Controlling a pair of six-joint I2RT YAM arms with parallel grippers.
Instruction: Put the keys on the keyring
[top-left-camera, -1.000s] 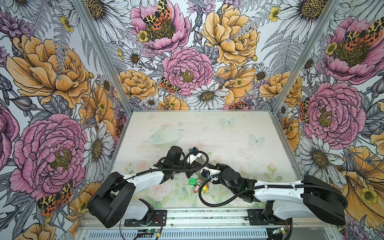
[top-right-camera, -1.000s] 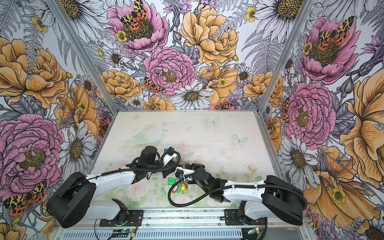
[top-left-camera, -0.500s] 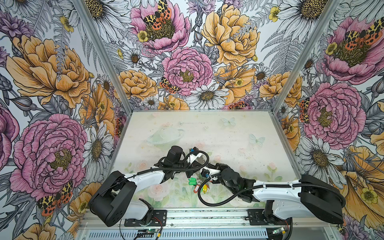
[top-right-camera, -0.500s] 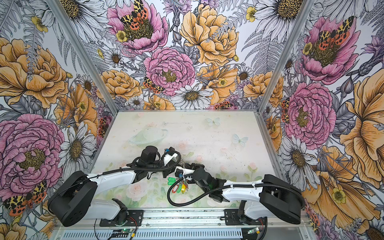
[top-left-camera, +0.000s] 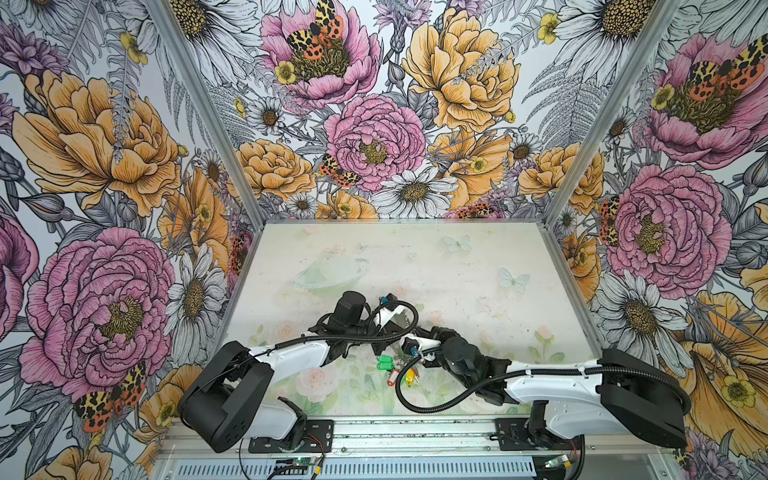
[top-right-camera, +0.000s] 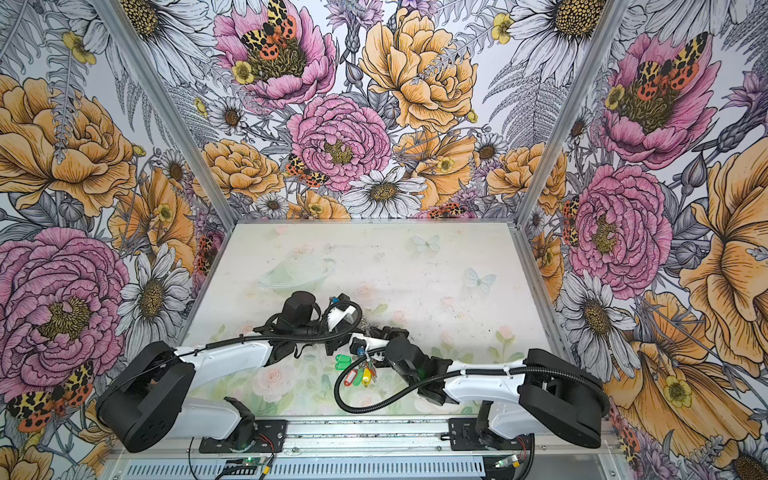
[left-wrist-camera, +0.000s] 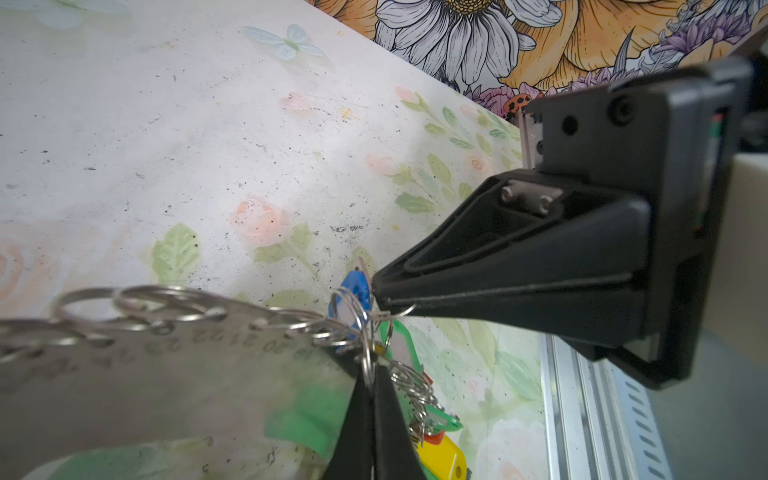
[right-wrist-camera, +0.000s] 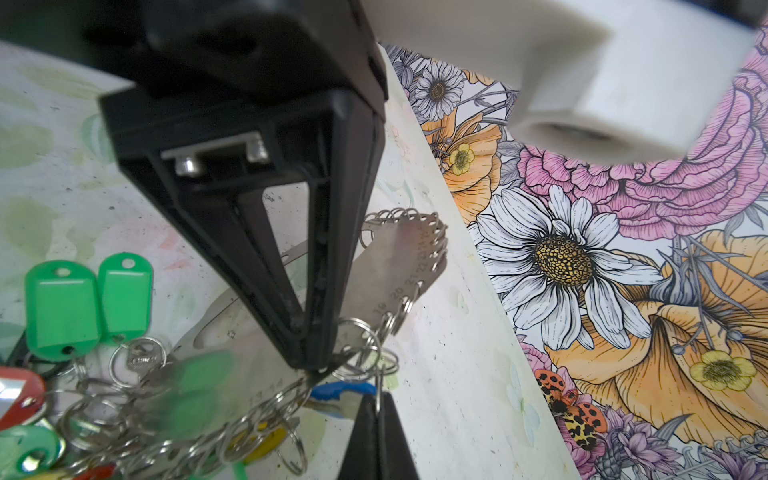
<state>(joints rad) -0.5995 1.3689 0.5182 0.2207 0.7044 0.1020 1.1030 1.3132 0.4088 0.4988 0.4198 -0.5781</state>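
The keyring (left-wrist-camera: 166, 374) is a grey numbered band edged with small wire rings, held low over the table; its far end (right-wrist-camera: 399, 257) shows in the right wrist view. The keys' blue tag (left-wrist-camera: 353, 291) hangs among the rings at the band's edge, also blue tag (right-wrist-camera: 340, 390); the key itself is not clear. My left gripper (left-wrist-camera: 371, 372) is shut on a wire ring beside the blue tag. My right gripper (right-wrist-camera: 376, 401) is shut on another wire ring there. The two tips nearly touch: right gripper (left-wrist-camera: 376, 291), left gripper (right-wrist-camera: 318, 368).
A bunch of keys with green, red and yellow tags (top-left-camera: 390, 368) lies under the keyring near the table's front, also the bunch (top-right-camera: 353, 368) and its green tags (right-wrist-camera: 83, 303). A metal rail (top-left-camera: 415, 432) runs along the front edge. Flowered walls enclose three sides.
Both grippers stay shut at the same spot. The right arm has shifted very slightly to the left.
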